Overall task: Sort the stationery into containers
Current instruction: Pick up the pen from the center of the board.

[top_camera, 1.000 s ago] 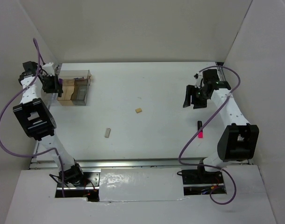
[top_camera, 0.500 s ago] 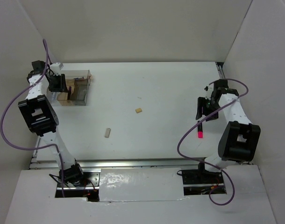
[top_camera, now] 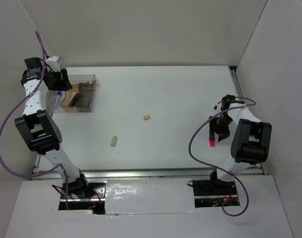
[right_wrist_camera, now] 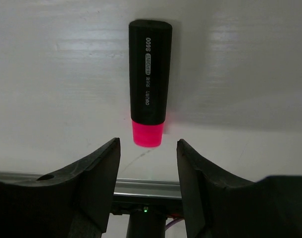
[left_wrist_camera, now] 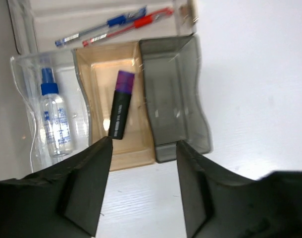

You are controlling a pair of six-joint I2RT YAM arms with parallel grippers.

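Observation:
The clear compartment box [top_camera: 80, 94] stands at the far left. In the left wrist view its tan compartment [left_wrist_camera: 99, 148] holds the dark purple marker [left_wrist_camera: 120, 105]. A clear section holds the blue-capped tube [left_wrist_camera: 53, 119], and the back section holds the blue pen [left_wrist_camera: 99, 28] and the red pen [left_wrist_camera: 133, 25]. The smoky compartment [left_wrist_camera: 173, 94] is empty. My left gripper [left_wrist_camera: 143, 193] is open and empty above the box's near side. The pink-black marker [right_wrist_camera: 150, 82] lies on the table at the right. My right gripper [right_wrist_camera: 148, 149] is open, its jaws at the marker's pink end. Two tan erasers [top_camera: 147, 117] [top_camera: 114, 141] lie mid-table.
A metal rail [right_wrist_camera: 141, 188] runs along the table's near edge just below my right gripper. White walls close the left, right and back sides. The box stands close to the left wall [top_camera: 12, 59].
My right arm swung toward the near edge and came down over the pink-black marker. My left gripper drew back from the box toward the far left corner.

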